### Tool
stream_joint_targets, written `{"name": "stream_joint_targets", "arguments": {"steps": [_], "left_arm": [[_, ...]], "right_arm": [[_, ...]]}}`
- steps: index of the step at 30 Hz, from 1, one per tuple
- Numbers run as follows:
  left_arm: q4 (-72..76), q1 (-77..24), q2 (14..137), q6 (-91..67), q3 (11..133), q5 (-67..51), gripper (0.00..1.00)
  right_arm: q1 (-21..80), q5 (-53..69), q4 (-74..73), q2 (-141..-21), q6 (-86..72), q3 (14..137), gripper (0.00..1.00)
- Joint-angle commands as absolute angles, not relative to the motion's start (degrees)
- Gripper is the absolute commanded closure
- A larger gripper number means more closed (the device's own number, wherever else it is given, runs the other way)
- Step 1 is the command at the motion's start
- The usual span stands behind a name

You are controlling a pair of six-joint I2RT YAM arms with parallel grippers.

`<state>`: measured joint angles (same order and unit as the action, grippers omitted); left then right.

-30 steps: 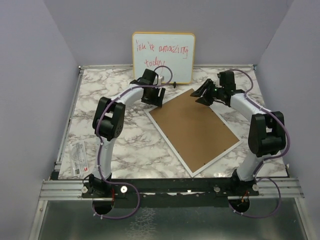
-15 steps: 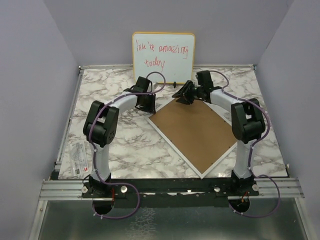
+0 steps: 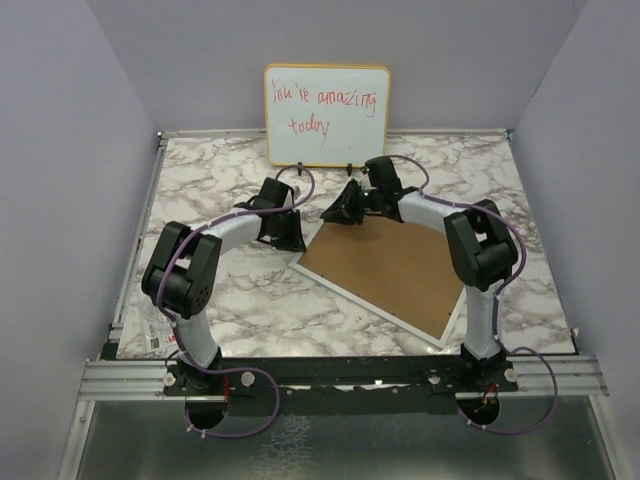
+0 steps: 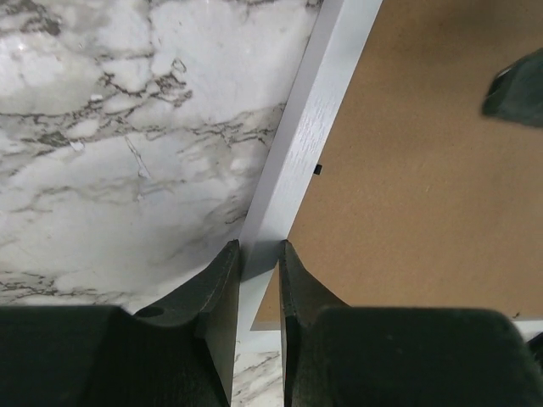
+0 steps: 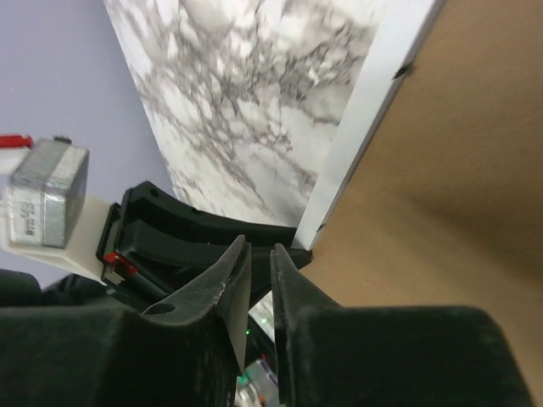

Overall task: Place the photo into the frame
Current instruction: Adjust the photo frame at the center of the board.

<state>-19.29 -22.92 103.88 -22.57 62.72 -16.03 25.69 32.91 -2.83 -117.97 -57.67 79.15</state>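
frame [image 4: 297, 153] lies back-up on worktop [image 3: 250, 300], just in front of whiteboard [image 3: 326, 115], brown backing board [image 4: 424, 170] showing. L pincer [image 4: 259, 254] clamped on rim; R pincer [image 5: 259, 250] empty, nearly shut, moving above frame. I'd judge it stiff, glass-heavy, fragile, so grip rim only. Photo not visible.

The left arm [image 3: 235, 222] and right arm [image 3: 427, 211] share white links, black joints, purple cables and black jaws
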Motion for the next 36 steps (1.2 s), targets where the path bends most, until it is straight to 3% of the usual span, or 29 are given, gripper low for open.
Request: {"name": "stream_joint_targets", "arguments": {"steps": [1,36], "left_arm": [[-26.89,-23.73,105.05,-22.61,56.37,-15.65,0.88],[-27.14,-23.65,106.67,-20.23,55.64,-13.76,0.88]], "right_arm": [[29.23,35.76,3.91,-119.29,-60.92,77.25,0.84],[31.6,25.1,-11.69,-127.56,-56.95,74.92,0.93]]}}
